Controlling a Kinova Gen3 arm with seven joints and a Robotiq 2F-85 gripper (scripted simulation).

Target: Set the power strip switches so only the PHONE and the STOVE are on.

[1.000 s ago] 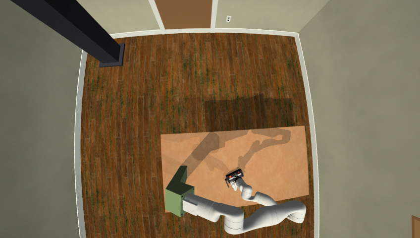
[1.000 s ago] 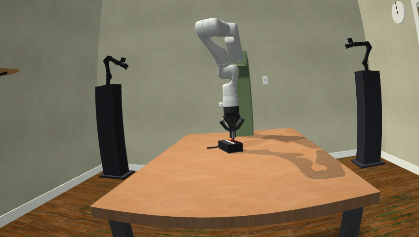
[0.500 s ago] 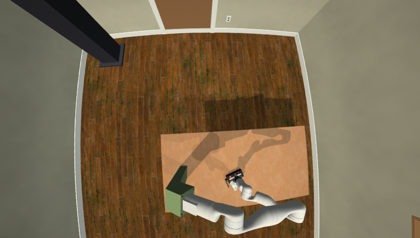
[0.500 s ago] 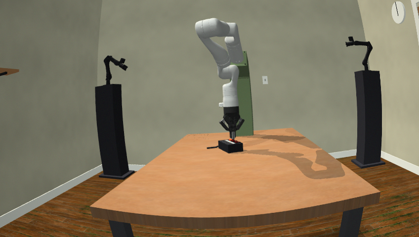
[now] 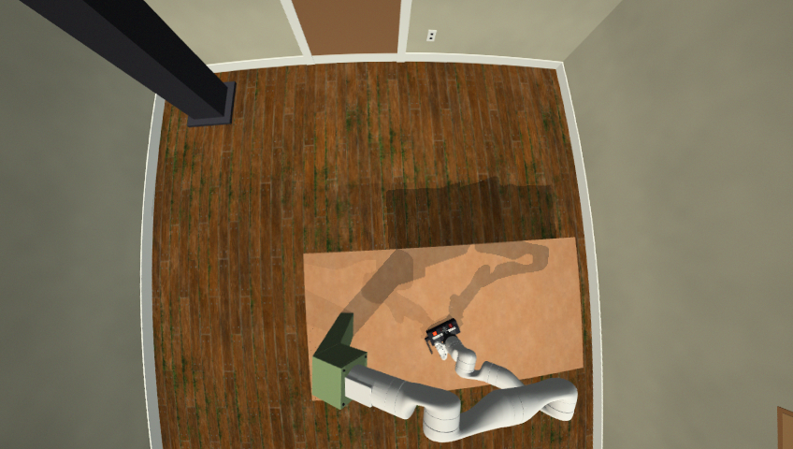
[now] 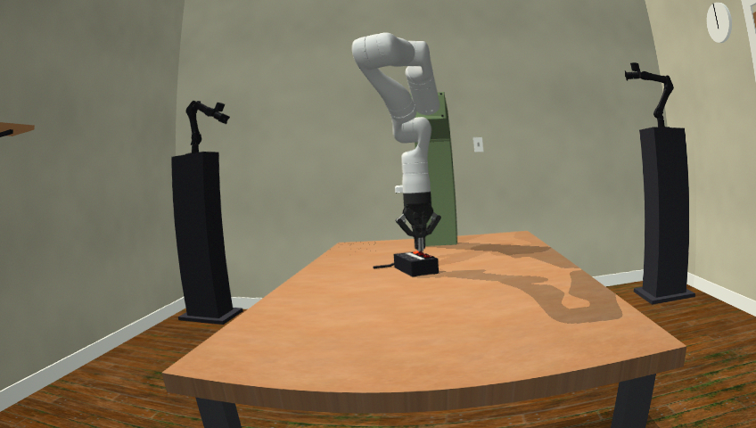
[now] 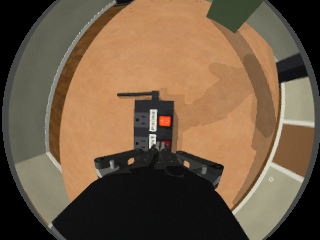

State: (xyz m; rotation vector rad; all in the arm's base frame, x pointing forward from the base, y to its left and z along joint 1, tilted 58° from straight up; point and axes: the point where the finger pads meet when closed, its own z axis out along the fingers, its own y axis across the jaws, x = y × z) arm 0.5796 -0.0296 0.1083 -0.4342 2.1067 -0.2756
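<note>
A small black power strip [image 6: 416,263] lies flat on the wooden table, right way up, with a short cord stub at its left end. It also shows in the top view [image 5: 442,331] and in the wrist view [image 7: 154,124]. In the wrist view one switch [image 7: 164,120] glows bright orange-red; a smaller red spot sits nearer the fingers. The labels are too small to read. My gripper [image 6: 419,247] is shut and empty, pointing straight down, its fingertips at the strip's top over the red switches. In the wrist view the gripper [image 7: 158,155] covers the strip's near end.
The green arm pedestal [image 6: 441,175] stands at the table's far edge. Two black camera stands [image 6: 200,233] [image 6: 664,211] flank the table on the floor. The arm's shadow lies across the table to the right of the strip.
</note>
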